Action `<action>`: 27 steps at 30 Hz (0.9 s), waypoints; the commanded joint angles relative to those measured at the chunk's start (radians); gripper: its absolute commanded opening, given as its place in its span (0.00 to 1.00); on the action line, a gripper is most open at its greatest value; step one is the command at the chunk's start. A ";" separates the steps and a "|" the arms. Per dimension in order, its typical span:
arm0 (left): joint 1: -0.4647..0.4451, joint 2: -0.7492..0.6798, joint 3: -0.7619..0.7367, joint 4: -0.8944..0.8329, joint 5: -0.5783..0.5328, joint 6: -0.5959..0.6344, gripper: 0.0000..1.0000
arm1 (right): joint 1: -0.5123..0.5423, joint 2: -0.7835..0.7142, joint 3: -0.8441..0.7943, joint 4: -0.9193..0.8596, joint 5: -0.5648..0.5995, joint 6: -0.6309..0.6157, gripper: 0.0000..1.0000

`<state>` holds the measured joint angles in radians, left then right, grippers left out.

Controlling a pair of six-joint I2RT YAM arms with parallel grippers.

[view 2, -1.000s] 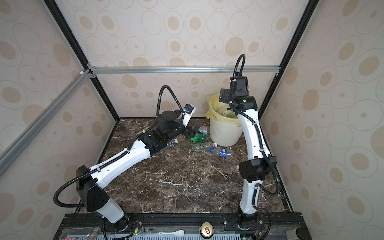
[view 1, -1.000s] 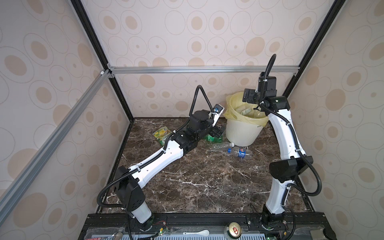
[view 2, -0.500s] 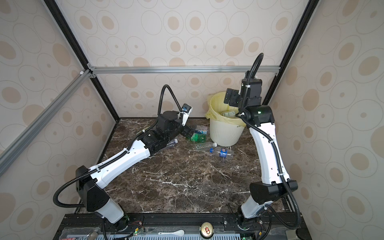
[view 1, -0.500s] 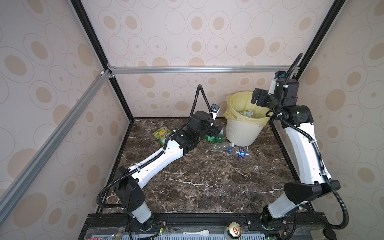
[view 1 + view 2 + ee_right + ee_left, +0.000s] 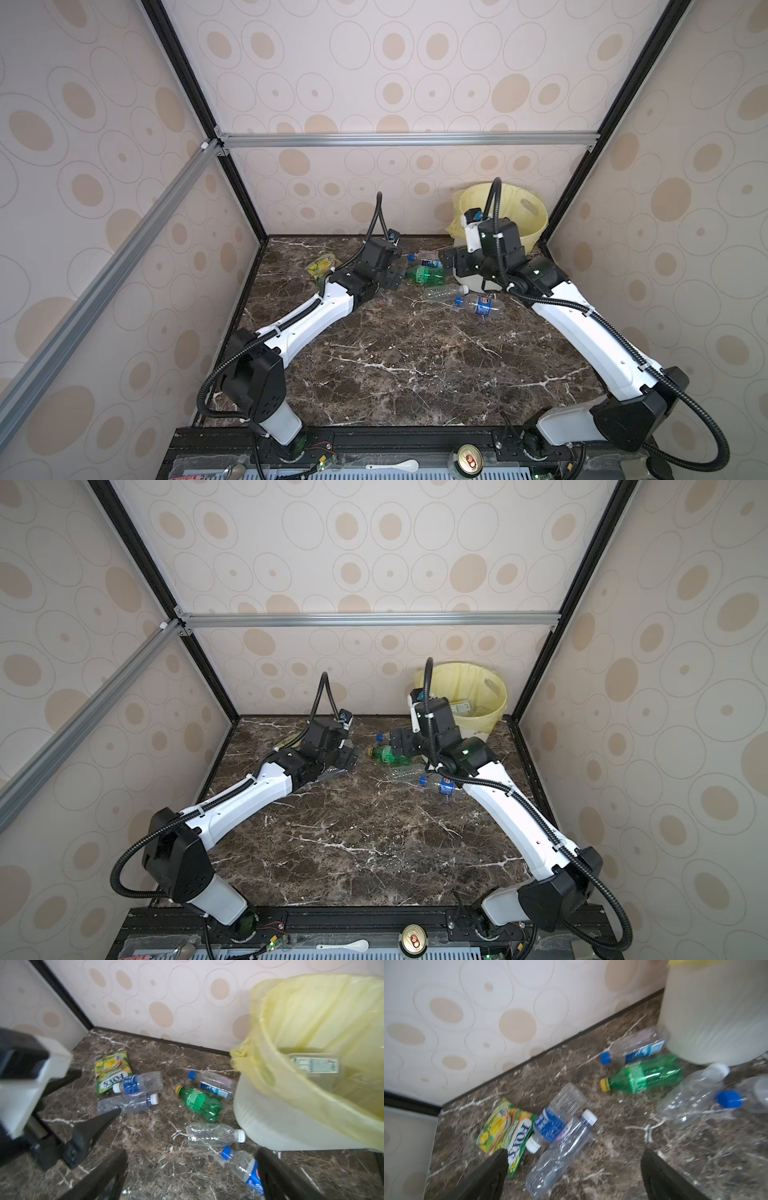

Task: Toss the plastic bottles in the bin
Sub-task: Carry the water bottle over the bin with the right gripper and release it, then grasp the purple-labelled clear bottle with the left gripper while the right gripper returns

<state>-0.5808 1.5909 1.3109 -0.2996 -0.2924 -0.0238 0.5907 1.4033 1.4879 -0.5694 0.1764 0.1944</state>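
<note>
Left gripper: the left gripper [image 5: 394, 279] is wide open and holds nothing. It sits low over the dark table [image 5: 395, 365], just left of the middle in both top views.
Right gripper: the right gripper [image 5: 451, 266] is wide open too, with nothing in it. It sits in front of the bin, a bit right of the middle.
Bin: the bin [image 5: 528, 216] stands in the far right corner with a yellow bag in it. The right wrist view shows one flat bottle [image 5: 315, 1065] lying inside.
Green bottle: the green bottle [image 5: 424, 275] lies on its side between the two grippers. Neither one holds it.
Blue-cap bottle: the blue-cap bottle [image 5: 428, 262] lies just behind the green one, close to the bin wall.
White-cap bottle: the white-cap bottle [image 5: 444, 292] lies just in front of the green one, below the right gripper in the frame.
Cola bottle: the cola bottle [image 5: 245, 1169] lies right beside one of the right gripper's fingers [image 5: 278, 1174].
Long clear bottle: in the left wrist view the long clear bottle [image 5: 562, 1153] lies on the table between the left gripper's open fingers [image 5: 492, 1174].
Blue-label bottle: the blue-label bottle [image 5: 556, 1118] lies alongside the long clear one, right beside the snack packet [image 5: 502, 1126].
Can: a metal can [image 5: 468, 457] sits at the bottom edge of both top views.
</note>
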 commanded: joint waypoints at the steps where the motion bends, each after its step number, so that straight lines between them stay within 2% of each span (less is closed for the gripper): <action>1: 0.048 -0.056 -0.047 -0.007 0.017 -0.036 0.99 | 0.054 -0.008 -0.083 0.063 0.005 0.045 1.00; 10: 0.140 0.039 -0.078 -0.025 0.030 -0.090 0.99 | 0.157 0.065 -0.197 0.151 -0.050 0.173 1.00; 19: 0.171 0.213 -0.007 -0.079 0.091 -0.112 0.99 | 0.161 0.041 -0.255 0.151 -0.046 0.192 1.00; 27: 0.177 0.285 0.010 -0.092 0.101 -0.118 0.99 | 0.161 0.015 -0.310 0.152 -0.036 0.195 1.00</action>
<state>-0.4137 1.8565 1.2697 -0.3569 -0.1993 -0.1246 0.7502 1.4471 1.1934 -0.4191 0.1310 0.3771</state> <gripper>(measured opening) 0.990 0.997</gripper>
